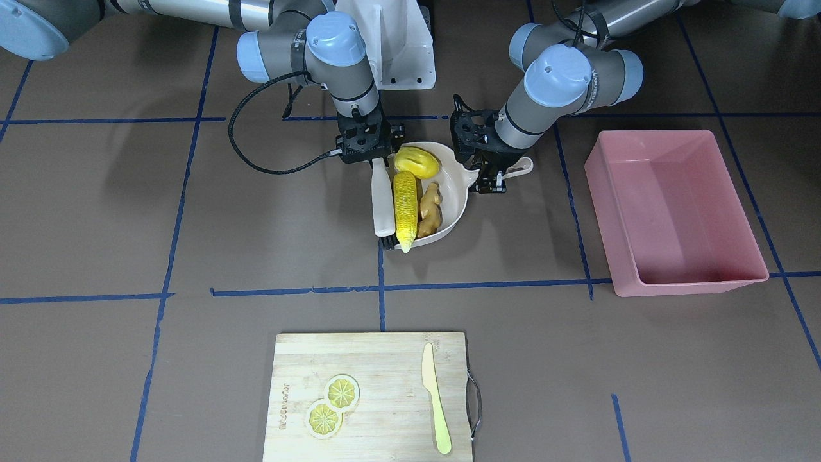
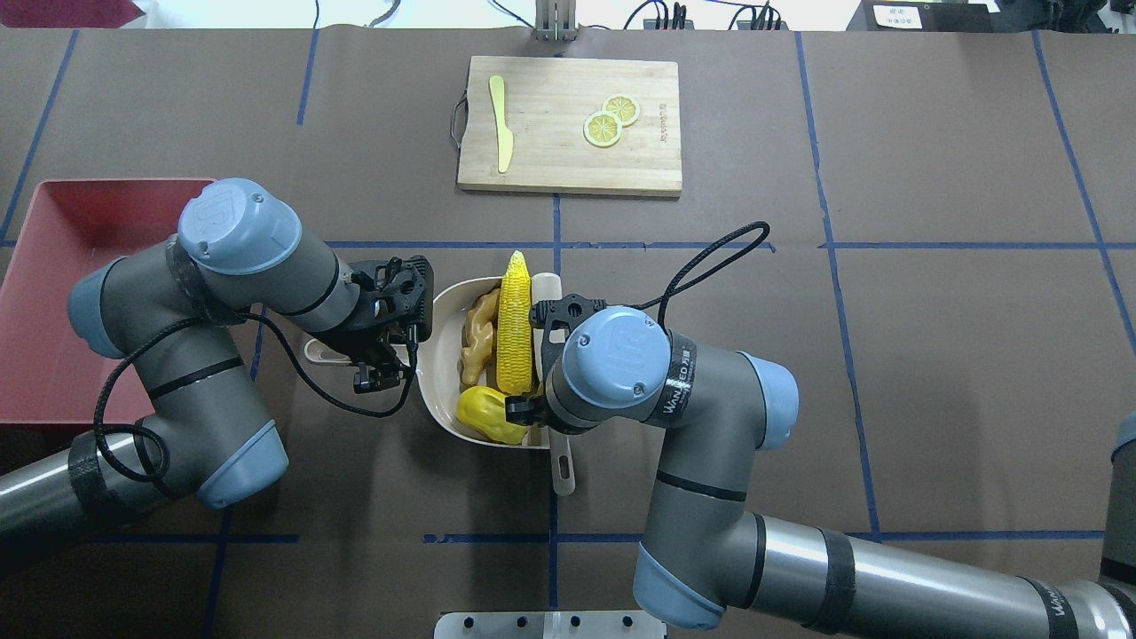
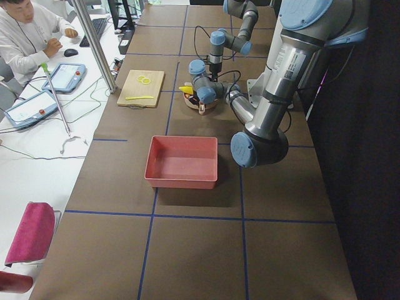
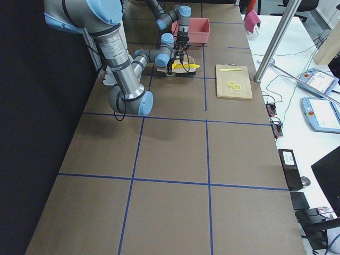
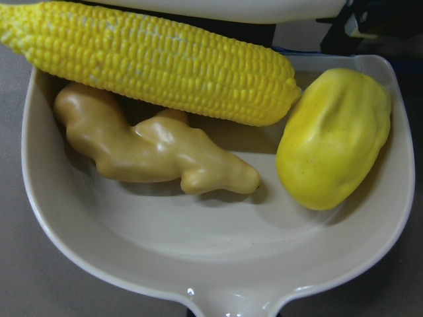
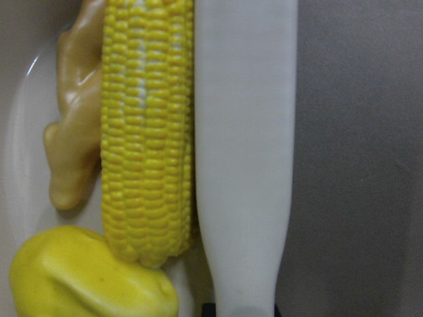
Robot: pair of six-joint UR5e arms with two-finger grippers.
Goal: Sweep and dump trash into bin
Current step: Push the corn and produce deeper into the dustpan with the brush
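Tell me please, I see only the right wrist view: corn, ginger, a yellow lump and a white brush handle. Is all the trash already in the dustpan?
Observer: Yes. The corn cob, ginger root and yellow lump lie in the beige dustpan, but the cob's tip pokes past its open edge.
Operator: Who holds the dustpan?
Observer: The left gripper is shut on its handle.
Operator: And is the bin empty?
Observer: Yes, the pink bin is empty. It stands on the left arm's side.
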